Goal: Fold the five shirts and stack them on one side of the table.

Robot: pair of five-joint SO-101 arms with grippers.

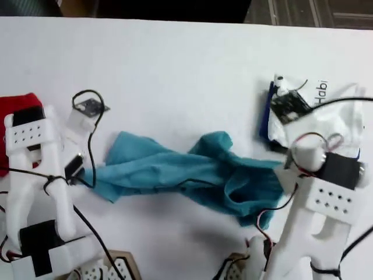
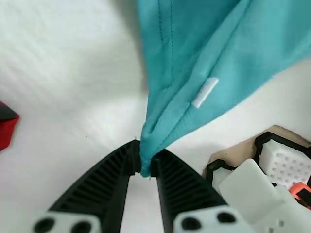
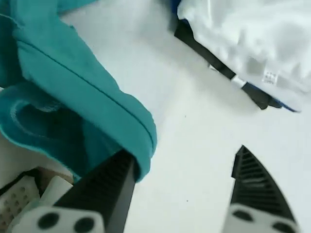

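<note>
from above, the teal shirt (image 1: 192, 169) sprawls unfolded mid-table, with a white-topped stack (image 1: 344, 116) by the right edge and a red shirt (image 1: 20, 102) at the left edge, so teal and red look left to fold. left wrist: the left gripper (image 2: 145, 167) pinches the teal shirt's corner tight. right wrist: the right gripper (image 3: 183, 158) gapes wide, one finger touching the teal hem.

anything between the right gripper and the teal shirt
Nothing visible. The right gripper is open right at the hem of the teal shirt, with bare table beside it. The left gripper pinches the shirt's other end.
</note>
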